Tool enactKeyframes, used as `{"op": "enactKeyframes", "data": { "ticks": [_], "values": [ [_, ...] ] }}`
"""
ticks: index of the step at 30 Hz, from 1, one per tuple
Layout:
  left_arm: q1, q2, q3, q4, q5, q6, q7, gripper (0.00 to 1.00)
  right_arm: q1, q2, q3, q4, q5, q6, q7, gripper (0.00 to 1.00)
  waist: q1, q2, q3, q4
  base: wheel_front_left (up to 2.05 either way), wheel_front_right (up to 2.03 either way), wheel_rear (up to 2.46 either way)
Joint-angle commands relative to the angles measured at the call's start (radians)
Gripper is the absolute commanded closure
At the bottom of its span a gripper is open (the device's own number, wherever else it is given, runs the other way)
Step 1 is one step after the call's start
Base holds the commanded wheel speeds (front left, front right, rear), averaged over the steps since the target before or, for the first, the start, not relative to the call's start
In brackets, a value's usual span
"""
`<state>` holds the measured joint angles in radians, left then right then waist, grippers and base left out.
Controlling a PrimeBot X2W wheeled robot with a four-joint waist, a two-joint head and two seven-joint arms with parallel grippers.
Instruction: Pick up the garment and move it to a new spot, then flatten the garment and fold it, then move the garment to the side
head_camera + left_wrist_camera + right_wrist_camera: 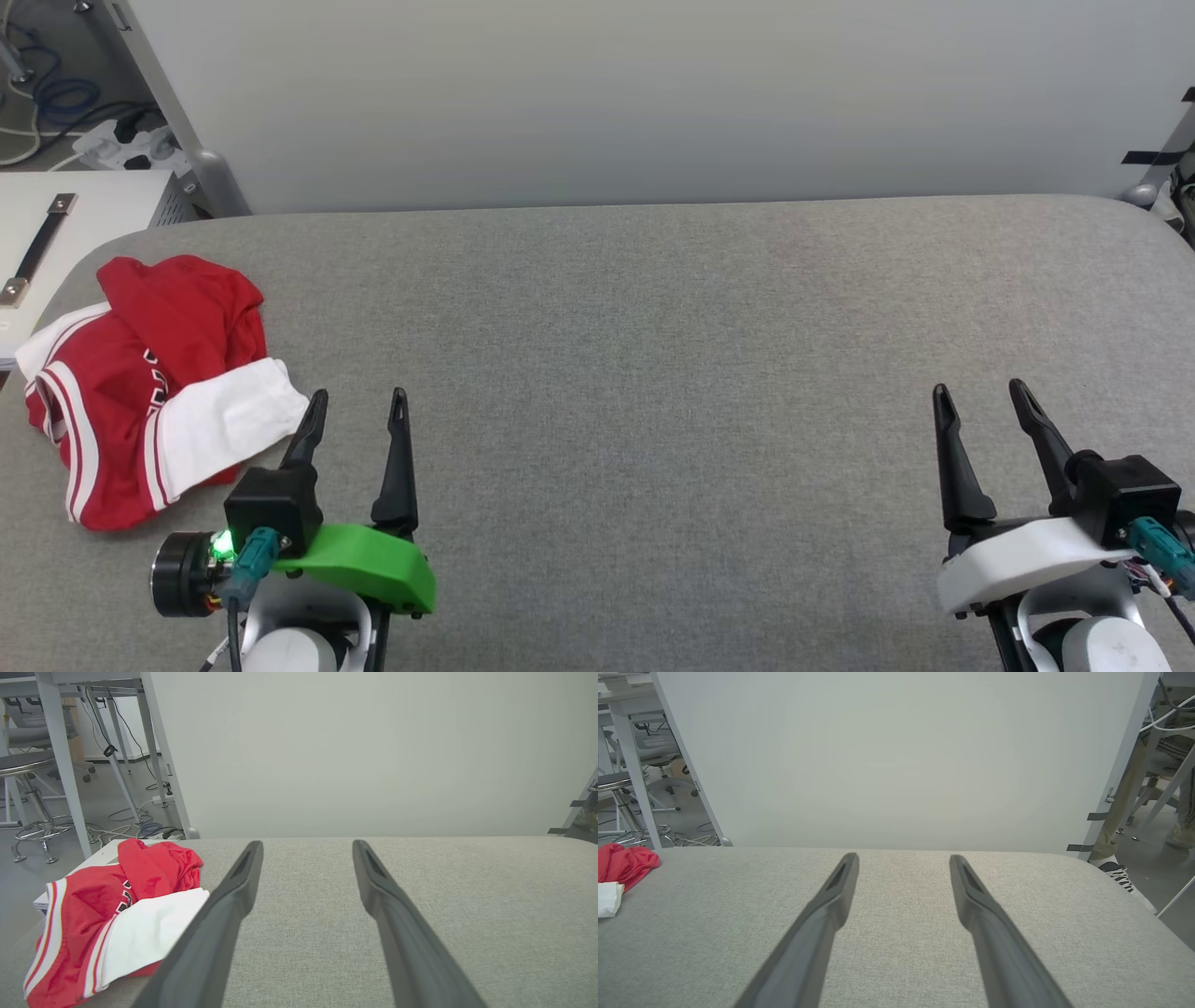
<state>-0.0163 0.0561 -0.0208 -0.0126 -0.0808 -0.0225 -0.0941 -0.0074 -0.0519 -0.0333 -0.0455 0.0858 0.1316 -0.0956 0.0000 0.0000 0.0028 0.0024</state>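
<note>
- White cabinet top (84,210) with a dark strap handle stood at the far left, beyond the padded surface's corner.
- Red garment (177,308) lay crumpled at the left end of the grey fabric surface (653,373), close to its left edge; one white sleeve rested uppermost on its near-right side, red-and-white striped trim ran along its left margin, and only fragments of black lettering showed in a fold.
- Left gripper (360,397), on a green mount, sat just right of the garment with its two dark fingers spread apart and nothing between them; its left finger (233,896) came close to the white sleeve, though contact could not be judged.
- Bare grey fabric occupied the middle of the surface, with a pale wall panel (653,93) rising behind its far edge.
- Right gripper (977,387), on a white mount, sat near the right end, fingers likewise parted and empty, well apart from the garment.
- Far right, past the panel's edge, a person's shoe (1115,870) rested on the floor.
</note>
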Motion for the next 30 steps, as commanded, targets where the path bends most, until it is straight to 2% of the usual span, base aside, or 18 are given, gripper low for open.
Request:
{"op": "enactKeyframes", "data": {
  "ticks": [1,17,30],
  "values": [
    [0.009,-0.002,-0.001,0.002,-0.009,-0.006,-0.012,0.0,-0.003,0.001,-0.004,-0.003,0.007,0.0,-0.013,0.0,0.0,0.0,-0.001,0.0,0.0,0.0,0.0],
    [0.013,-0.003,-0.024,0.09,-0.029,-0.017,-0.045,0.0,0.002,0.001,-0.004,0.046,-0.004,0.0,-0.045,0.0,0.0,0.0,-0.004,0.0,0.0,0.0,0.0],
    [0.007,-0.004,-0.031,0.089,-0.052,-0.027,-0.072,0.0,-0.005,0.001,-0.007,0.049,0.005,-0.001,-0.072,0.0,0.0,0.0,0.011,0.005,0.0,0.0,0.0]
  ]
}}
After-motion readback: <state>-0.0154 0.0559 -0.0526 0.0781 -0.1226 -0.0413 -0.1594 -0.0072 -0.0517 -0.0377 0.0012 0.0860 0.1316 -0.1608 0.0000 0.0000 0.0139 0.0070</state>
